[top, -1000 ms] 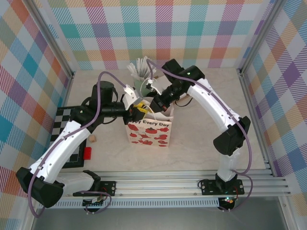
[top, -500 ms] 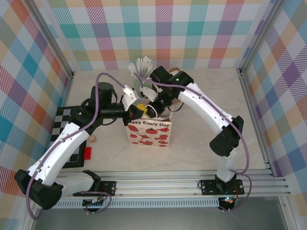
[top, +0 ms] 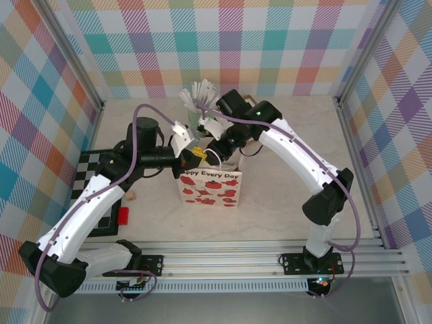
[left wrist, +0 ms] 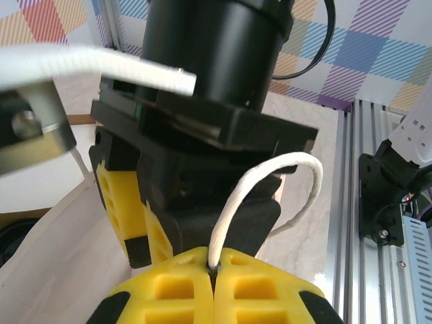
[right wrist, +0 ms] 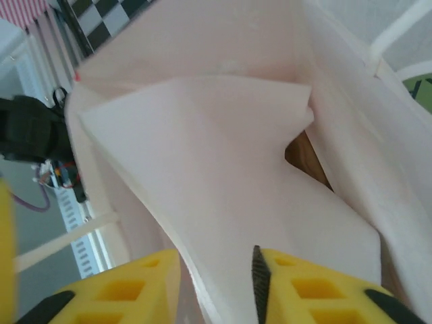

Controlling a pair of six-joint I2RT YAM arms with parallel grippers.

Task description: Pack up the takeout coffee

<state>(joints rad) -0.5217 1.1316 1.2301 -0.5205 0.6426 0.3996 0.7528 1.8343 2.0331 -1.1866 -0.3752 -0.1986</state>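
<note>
Top view, read from the near edge outward. Closest to the arm bases lay a red block (top: pixel 123 215) at the edge of a checkerboard mat (top: pixel 94 182), with a small wooden cube (top: pixel 131 196) just beside the mat. At mid-table stood a white paper bag (top: pixel 209 189) printed with red flowers, its mouth upward. The left gripper (left wrist: pixel 213 266) was closed tight on the bag's white cord handle (left wrist: pixel 297 157) — the cord emerged from the seam between the yellow pads and looped upward. The right gripper (right wrist: pixel 216 287) hung at the bag's mouth, jaws standing partly apart (a fold of the bag's paper ran up between them, but no grip on it could be seen). A dark rounded shape (left wrist: pixel 13 237) sat low beyond the bag's wall in the left wrist view — whether this was the takeout coffee could not be told. Behind the bag stood a cup of white-wrapped sticks (top: pixel 198 94), in front of the checked far wall (top: pixel 229 47).
</note>
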